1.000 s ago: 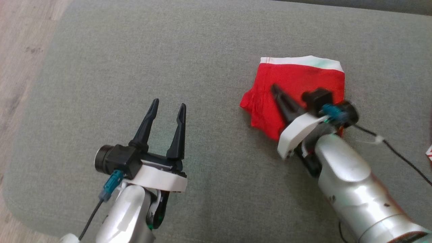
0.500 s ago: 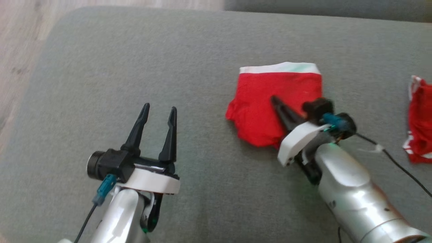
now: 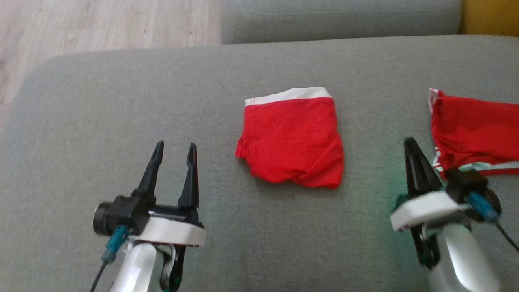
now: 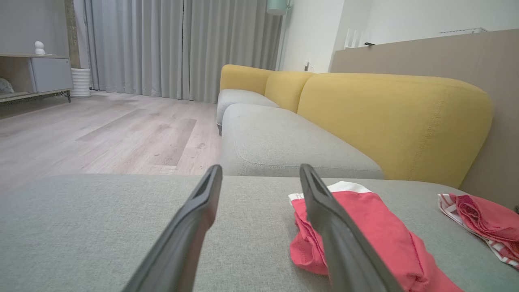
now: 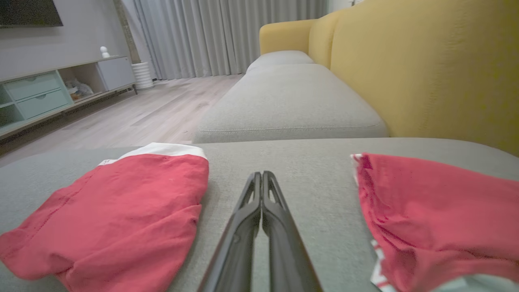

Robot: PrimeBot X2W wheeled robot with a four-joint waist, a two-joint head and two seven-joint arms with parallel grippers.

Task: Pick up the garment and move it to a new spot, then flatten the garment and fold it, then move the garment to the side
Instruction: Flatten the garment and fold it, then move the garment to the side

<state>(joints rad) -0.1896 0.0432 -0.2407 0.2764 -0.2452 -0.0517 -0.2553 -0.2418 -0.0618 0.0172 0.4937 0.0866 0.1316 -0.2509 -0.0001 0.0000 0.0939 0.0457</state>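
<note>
Folded garment (image 3: 292,138) lies untouched; left pincer (image 3: 175,145) wide left of it, right pincer (image 3: 410,142) closed, empty. Pinch all layers, seemingly two, when shifting.

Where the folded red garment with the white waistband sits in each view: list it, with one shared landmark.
Head view: folded garment at centre.
Left wrist view: folded garment at lower right.
Right wrist view: folded garment at lower left.
Shared landmark: second red garment, to its right in every view.
</note>
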